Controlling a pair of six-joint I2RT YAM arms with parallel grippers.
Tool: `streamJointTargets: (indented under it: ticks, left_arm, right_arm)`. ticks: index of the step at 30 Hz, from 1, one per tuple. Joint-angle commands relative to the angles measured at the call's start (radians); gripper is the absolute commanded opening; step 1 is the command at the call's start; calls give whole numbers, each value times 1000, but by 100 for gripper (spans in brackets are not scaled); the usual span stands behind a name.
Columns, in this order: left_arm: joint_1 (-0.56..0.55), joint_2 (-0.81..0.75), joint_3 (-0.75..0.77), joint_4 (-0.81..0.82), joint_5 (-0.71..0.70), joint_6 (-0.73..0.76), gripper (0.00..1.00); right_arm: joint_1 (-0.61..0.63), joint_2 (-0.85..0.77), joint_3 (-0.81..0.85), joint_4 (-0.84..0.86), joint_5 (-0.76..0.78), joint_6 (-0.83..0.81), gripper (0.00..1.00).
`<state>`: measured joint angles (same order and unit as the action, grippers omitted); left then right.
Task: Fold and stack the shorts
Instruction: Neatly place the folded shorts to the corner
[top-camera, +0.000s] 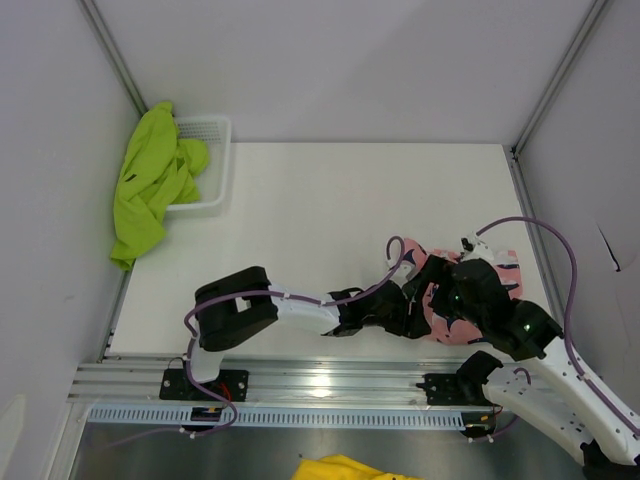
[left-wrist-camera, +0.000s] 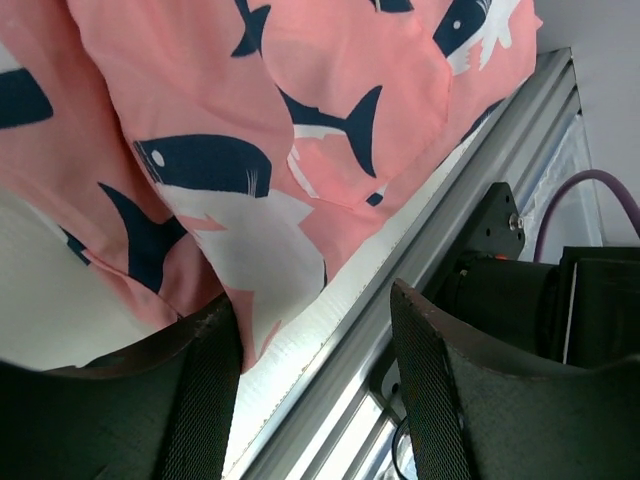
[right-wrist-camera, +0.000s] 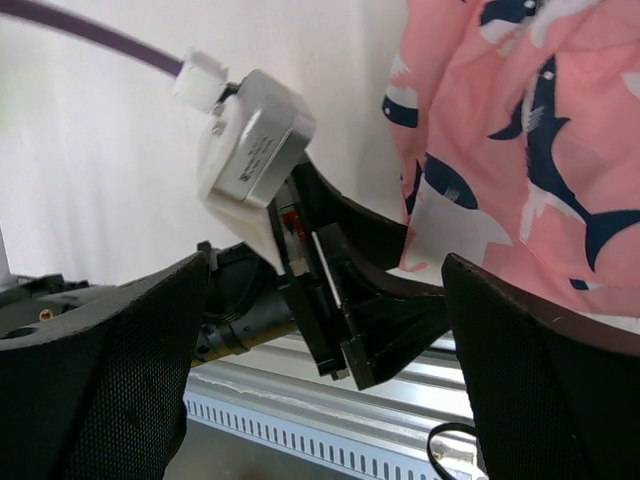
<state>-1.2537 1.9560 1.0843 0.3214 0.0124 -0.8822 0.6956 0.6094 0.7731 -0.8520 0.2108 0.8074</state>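
Note:
The pink shark-print shorts (top-camera: 441, 263) lie bunched at the table's near right corner, partly hidden under both arms. My left gripper (top-camera: 420, 300) reaches across the near edge to their left hem. In the left wrist view it (left-wrist-camera: 315, 320) is open, and the pink shorts (left-wrist-camera: 300, 100) come down to its left finger, with the table edge showing in the gap. My right gripper (right-wrist-camera: 320, 300) hangs wide open over the pink shorts (right-wrist-camera: 500, 130), holding nothing, and the left wrist shows between its fingers. The lime green shorts (top-camera: 150, 180) drape over the basket at the far left.
A white mesh basket (top-camera: 215, 150) stands at the table's (top-camera: 330, 200) far left corner against the wall. An aluminium rail (top-camera: 330, 385) runs along the near edge just below both grippers. A yellow cloth (top-camera: 345, 468) lies below the rail. Grey walls close in both sides.

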Motion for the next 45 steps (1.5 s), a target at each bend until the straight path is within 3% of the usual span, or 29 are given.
streamJointTargets:
  ticks: [1, 3, 6, 9, 10, 12, 13, 15, 16, 26, 33, 45]
  left_arm:
    - [-10, -32, -43, 77, 27, -3, 61]
    - [-10, -39, -64, 100, 29, -8, 61]
    - [-12, -42, -92, 137, 35, -12, 60]
    - [-12, -42, -118, 156, 43, -17, 60]
    - [-12, -42, -126, 168, 46, -17, 60]
    - [-12, -42, -133, 179, 44, -15, 59]
    - [-12, -42, -132, 186, 46, -14, 59]
    - [-12, -40, -141, 194, 46, -12, 59]
    - [-13, -42, -141, 199, 47, -11, 59]
    - [-15, -45, -164, 225, 47, -8, 58]
    - [-19, -48, -170, 226, 50, -12, 57]
    - [-32, -49, -188, 231, 69, -1, 50]
  right_arm:
    - [-25, 1, -6, -31, 71, 53, 100]
    - [-63, 7, -9, -30, 75, 59, 95]
    - [-126, 35, -17, -3, 44, 47, 81]
    - [-183, 104, -24, 39, -22, 19, 59]
    - [-223, 142, -28, 72, -48, 1, 48]
    - [-274, 173, -49, 117, -135, -13, 36]
    - [-327, 187, -60, 164, -167, -19, 21]
    - [-389, 216, -92, 209, -271, -31, 10]
    - [-443, 223, -103, 253, -298, -34, 0]
    - [-587, 420, -141, 422, -372, -54, 0]
    - [-607, 567, -100, 449, -280, -68, 0]
    - [-608, 866, 17, 513, -263, -108, 0]
